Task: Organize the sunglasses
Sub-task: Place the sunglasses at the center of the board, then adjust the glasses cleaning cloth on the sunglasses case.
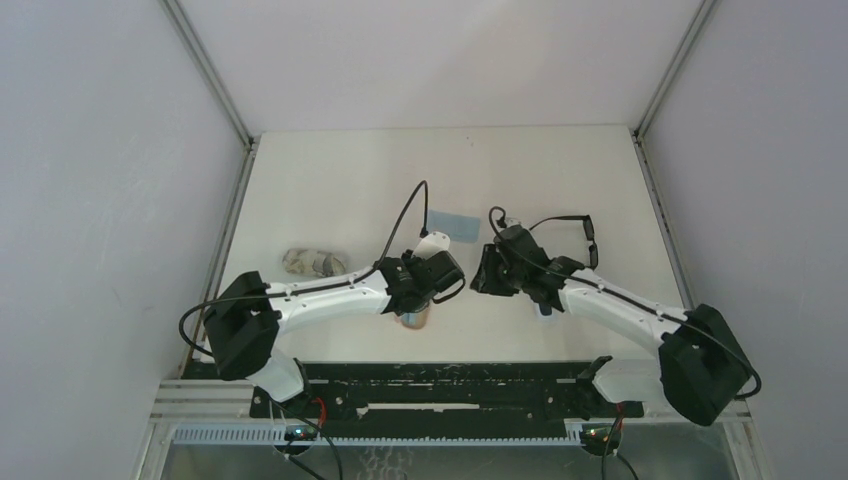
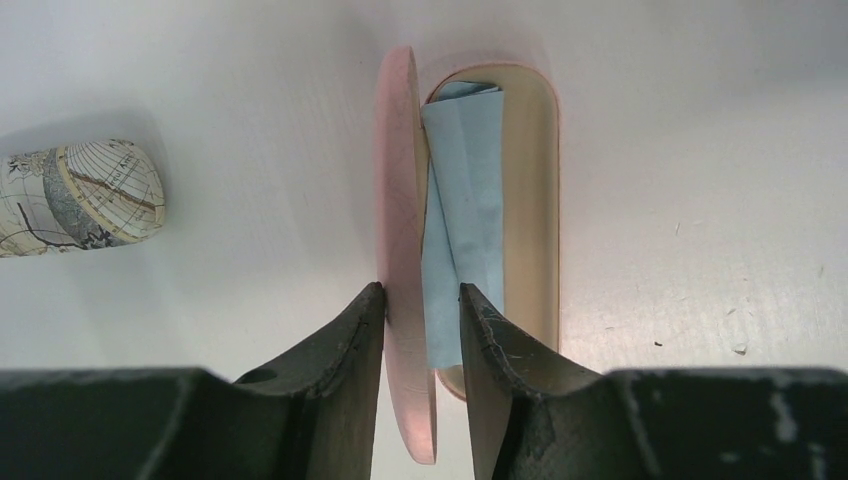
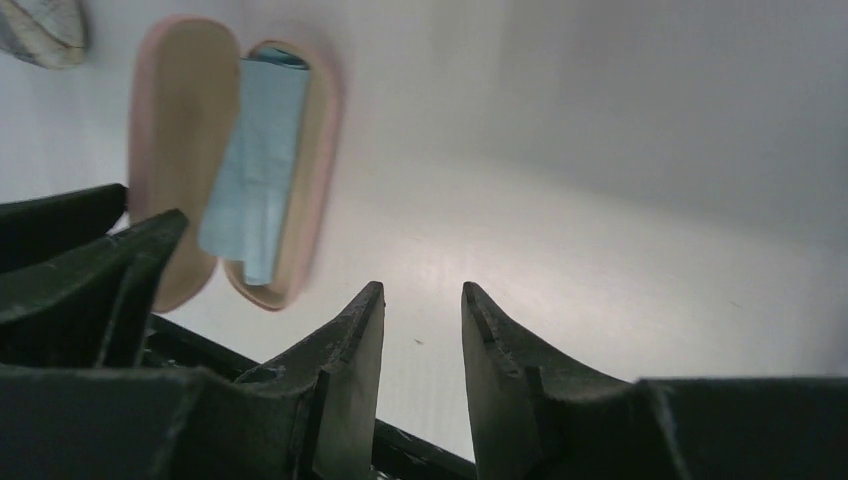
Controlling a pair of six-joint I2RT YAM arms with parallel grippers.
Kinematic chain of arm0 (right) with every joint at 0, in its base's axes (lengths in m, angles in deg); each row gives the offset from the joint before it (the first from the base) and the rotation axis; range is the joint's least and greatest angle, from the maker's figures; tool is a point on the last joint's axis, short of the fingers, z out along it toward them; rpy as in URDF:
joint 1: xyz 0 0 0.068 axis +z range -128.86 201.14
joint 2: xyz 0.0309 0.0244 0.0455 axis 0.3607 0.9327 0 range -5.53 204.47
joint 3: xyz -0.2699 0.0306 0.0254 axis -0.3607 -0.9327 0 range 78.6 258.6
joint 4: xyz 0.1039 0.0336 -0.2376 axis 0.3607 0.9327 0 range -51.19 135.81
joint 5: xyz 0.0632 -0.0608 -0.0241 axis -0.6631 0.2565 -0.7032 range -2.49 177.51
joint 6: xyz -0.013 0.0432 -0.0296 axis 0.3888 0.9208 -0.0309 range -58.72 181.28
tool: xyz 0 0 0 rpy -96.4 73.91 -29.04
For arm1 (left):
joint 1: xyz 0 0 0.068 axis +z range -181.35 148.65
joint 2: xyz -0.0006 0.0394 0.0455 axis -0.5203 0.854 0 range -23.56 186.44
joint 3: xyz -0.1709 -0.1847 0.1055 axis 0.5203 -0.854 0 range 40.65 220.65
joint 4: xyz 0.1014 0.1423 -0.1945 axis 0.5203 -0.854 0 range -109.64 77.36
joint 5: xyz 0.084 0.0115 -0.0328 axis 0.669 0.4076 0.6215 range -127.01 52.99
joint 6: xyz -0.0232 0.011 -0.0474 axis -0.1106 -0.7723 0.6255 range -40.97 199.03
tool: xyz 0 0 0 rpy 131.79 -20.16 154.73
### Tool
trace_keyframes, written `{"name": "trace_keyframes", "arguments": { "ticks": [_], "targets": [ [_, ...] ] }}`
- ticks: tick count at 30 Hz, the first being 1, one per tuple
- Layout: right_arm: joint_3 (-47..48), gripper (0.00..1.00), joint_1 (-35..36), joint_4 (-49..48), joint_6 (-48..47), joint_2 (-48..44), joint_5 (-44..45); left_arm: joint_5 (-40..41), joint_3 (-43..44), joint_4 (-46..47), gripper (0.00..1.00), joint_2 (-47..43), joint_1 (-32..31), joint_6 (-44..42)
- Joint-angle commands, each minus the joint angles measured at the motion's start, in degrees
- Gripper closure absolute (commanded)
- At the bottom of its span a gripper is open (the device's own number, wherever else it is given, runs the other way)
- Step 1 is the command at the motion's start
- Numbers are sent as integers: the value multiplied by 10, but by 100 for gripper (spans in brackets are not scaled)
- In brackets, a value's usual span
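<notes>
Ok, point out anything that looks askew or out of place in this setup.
The folded blue cloth inside the open pink case lies crooked and bunched, one end overhanging the rim near the left gripper. The sunglasses lie outside on the table, apart from the case. Nothing looks spilled or broken.

White table [image 1: 350, 190]: cases, cloth, sunglasses [image 1: 575, 235]

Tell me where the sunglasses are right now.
In the top view the sunglasses lie on the table, right of centre, just beyond the right gripper and right of the spare blue cloth.
</notes>
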Motion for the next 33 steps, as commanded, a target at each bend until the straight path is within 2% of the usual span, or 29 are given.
{"name": "trace_keyframes", "arguments": {
  "ticks": [1, 8, 14, 29, 33],
  "targets": [
    [-7, 67, 23, -157, 65, 54, -74, -11, -19, 16, 63, -24, -4, 13],
    [-25, 76, 50, -354, 134, 151, -150, -14, -31, 18, 63, -37, -4, 17],
    [-22, 78, 62, -449, 169, 214, -189, -18, -37, 18, 65, -39, -4, 19],
    [44, 72, 86, -399, 129, 277, -178, -16, -35, 19, 65, -37, -4, 18],
    [65, 72, 92, -357, 111, 285, -151, -16, -34, 19, 65, -37, -4, 17]
  ]
}}
